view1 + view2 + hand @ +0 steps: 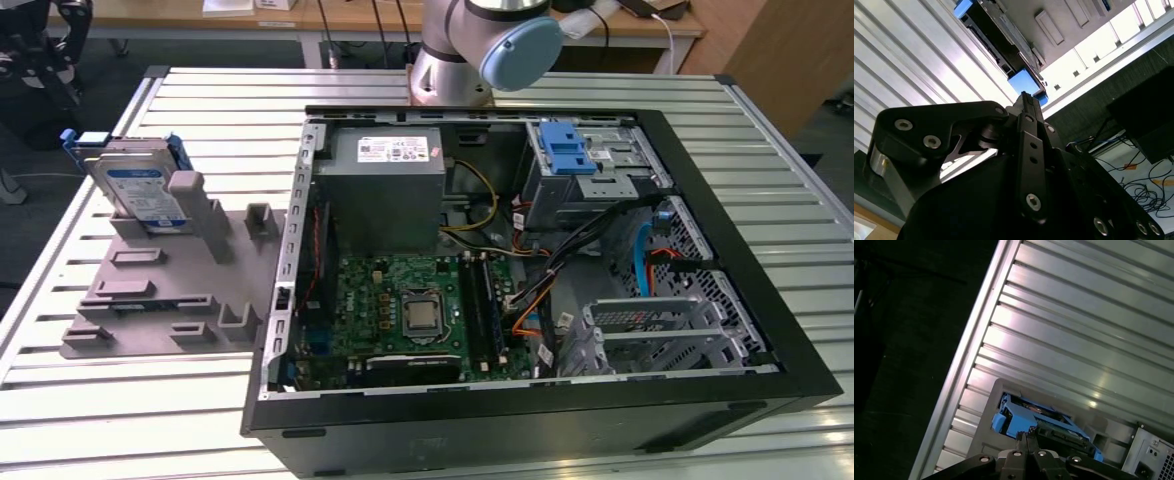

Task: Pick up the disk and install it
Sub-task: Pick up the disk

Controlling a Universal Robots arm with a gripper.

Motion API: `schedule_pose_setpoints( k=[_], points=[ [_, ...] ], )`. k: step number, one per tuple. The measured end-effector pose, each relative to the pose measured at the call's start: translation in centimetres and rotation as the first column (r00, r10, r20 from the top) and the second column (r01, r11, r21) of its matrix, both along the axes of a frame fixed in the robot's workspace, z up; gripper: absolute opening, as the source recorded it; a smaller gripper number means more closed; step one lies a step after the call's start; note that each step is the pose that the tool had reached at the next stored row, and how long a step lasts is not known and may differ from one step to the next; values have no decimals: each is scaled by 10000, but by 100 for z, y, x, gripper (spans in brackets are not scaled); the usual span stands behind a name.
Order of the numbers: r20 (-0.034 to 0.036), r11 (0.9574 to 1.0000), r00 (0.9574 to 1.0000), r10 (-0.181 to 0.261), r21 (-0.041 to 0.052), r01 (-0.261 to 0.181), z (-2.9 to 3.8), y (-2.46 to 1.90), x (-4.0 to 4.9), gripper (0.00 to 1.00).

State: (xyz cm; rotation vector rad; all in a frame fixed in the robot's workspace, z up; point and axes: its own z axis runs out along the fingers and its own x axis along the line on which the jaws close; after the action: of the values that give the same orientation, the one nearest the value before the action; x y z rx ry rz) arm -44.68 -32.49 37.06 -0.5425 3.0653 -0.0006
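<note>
In both wrist views the pincer (1024, 436) (1024, 96) has its two black fingers pressed together, tip to tip, with nothing between them. In the first wrist view the closed tips overlap the disk (1051, 426), whose blue carrier frame stands out of a grey holder. How far apart the tips and the disk are cannot be told. The second wrist view sees the disk (1026, 81) edge-on, past the pincer's linkage, with bright worktop slats behind it and a tangle of cables on the floor beyond.

The exterior view gives the wider layout. The arm (467, 50) rises at the upper centre of the frame, and its blue-capped joint runs out of the picture.

The disk (140, 190) stands upright at the exterior view's left, slotted into the far end of the grey holder (160, 290), its white-and-blue label facing the camera.

An open black computer case (534, 430) lies on its side on the slatted metal worktop (134, 400), just beside the holder. Inside it are a grey power supply (387, 190), a green motherboard (400, 310) and a grey drive cage (587, 170) with a blue latch, with loose cables strung between them.
</note>
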Motion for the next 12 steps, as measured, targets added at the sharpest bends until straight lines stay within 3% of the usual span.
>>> schedule_pose_setpoints(
  k=[12],
  points=[
    [0, 9991, 9991, 419, -18, -419, -2, 0, 0, 11]
  ],
)
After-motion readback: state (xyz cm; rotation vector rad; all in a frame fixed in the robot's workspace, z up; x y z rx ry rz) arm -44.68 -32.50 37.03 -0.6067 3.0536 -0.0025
